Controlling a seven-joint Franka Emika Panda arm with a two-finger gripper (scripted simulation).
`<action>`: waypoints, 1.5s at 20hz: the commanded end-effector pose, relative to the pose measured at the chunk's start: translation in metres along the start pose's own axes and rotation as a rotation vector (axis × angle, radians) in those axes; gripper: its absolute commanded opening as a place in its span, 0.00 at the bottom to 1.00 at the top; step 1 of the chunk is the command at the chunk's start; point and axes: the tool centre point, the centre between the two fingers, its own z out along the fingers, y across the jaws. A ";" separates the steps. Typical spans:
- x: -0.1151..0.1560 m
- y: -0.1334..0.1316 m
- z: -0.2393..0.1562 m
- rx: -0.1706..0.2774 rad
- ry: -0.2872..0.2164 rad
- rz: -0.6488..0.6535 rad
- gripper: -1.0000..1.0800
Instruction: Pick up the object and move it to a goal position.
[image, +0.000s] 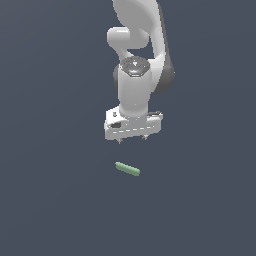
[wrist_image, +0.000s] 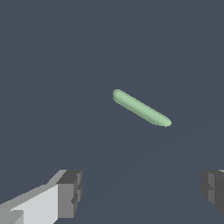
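Note:
The object, a small pale green rod (image: 127, 169) with rounded ends, lies flat on the dark grey floor. My white gripper (image: 132, 139) hangs above and a little behind it, apart from it, pointing down. The two short dark fingertips are spread wide with nothing between them. In the wrist view the rod (wrist_image: 141, 108) lies at a slant ahead of the gripper (wrist_image: 142, 192), and the two grey fingertips (wrist_image: 70, 192) show at the frame's lower corners, far apart. No goal marker shows.
The white arm (image: 137, 45) rises behind the gripper toward the top of the exterior view. The dark grey floor (image: 50, 200) spreads all around with no other objects in view.

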 end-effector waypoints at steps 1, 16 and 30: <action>0.003 0.001 0.004 -0.002 -0.003 -0.052 0.96; 0.028 0.012 0.039 -0.002 -0.027 -0.462 0.96; 0.047 0.024 0.073 0.014 -0.040 -0.838 0.96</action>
